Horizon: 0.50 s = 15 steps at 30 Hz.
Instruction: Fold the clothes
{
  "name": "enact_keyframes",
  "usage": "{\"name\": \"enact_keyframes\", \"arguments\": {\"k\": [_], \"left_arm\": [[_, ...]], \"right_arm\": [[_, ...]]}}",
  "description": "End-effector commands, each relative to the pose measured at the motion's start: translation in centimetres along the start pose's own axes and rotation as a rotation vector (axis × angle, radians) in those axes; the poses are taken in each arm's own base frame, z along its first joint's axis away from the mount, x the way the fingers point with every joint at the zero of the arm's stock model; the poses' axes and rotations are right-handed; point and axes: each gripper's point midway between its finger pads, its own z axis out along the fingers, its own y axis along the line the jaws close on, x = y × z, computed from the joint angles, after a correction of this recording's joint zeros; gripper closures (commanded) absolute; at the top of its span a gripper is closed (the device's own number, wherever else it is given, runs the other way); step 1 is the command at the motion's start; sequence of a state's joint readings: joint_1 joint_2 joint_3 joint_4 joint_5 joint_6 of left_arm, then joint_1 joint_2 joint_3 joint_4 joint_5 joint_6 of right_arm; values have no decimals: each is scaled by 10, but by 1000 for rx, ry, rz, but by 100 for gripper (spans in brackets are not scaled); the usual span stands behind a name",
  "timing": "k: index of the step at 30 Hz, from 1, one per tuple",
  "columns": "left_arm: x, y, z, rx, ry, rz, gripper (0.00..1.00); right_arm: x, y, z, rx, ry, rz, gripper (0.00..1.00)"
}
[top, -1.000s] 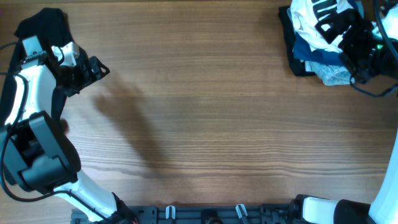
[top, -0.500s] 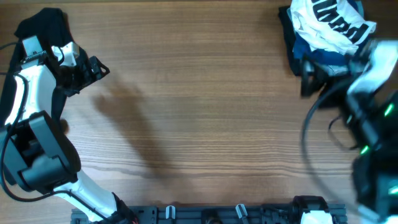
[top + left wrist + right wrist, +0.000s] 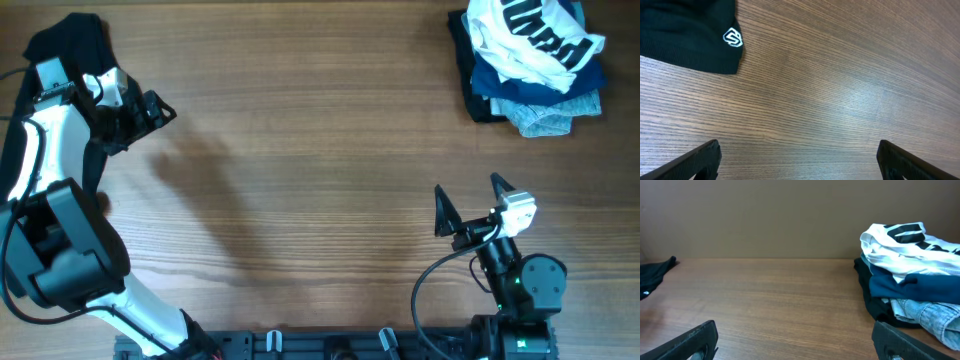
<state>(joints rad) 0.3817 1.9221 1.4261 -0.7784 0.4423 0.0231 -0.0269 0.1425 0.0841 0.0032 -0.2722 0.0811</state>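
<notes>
A pile of clothes sits at the table's far right corner: a white T-shirt with black print [image 3: 530,35] on top, over a dark blue garment [image 3: 540,82], a black one [image 3: 468,85] and a pale blue-grey one [image 3: 545,118]. The pile also shows in the right wrist view [image 3: 910,265]. A separate black garment with a small white logo [image 3: 68,40] lies at the far left, and shows in the left wrist view [image 3: 687,32]. My left gripper [image 3: 152,110] is open and empty beside it. My right gripper [image 3: 470,200] is open and empty near the front, well away from the pile.
The wooden table [image 3: 320,150] spans the view. The left arm's white links [image 3: 40,150] lie along the left edge. The right arm's base [image 3: 515,285] stands at the front right. A mounting rail [image 3: 330,345] runs along the front edge.
My right arm has swung away from the clothes pile at the far right corner back to the front of the table, empty. The pile stays put. The left arm has not moved.
</notes>
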Motion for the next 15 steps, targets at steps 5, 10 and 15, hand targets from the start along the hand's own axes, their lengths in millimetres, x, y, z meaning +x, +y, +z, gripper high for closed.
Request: {"name": "enact_keyframes", "arguments": {"k": [5, 10, 15], "left_arm": [[-6, -4, -10, 2, -29, 6, 0], [-6, -4, -10, 2, -29, 6, 0], [-6, -4, -10, 2, -29, 6, 0]], "right_arm": [[6, 2, -4, -12, -64, -21, 0], [3, 3, -5, -13, -79, -25, 0], [3, 2, -5, -13, -77, -24, 0]]}}
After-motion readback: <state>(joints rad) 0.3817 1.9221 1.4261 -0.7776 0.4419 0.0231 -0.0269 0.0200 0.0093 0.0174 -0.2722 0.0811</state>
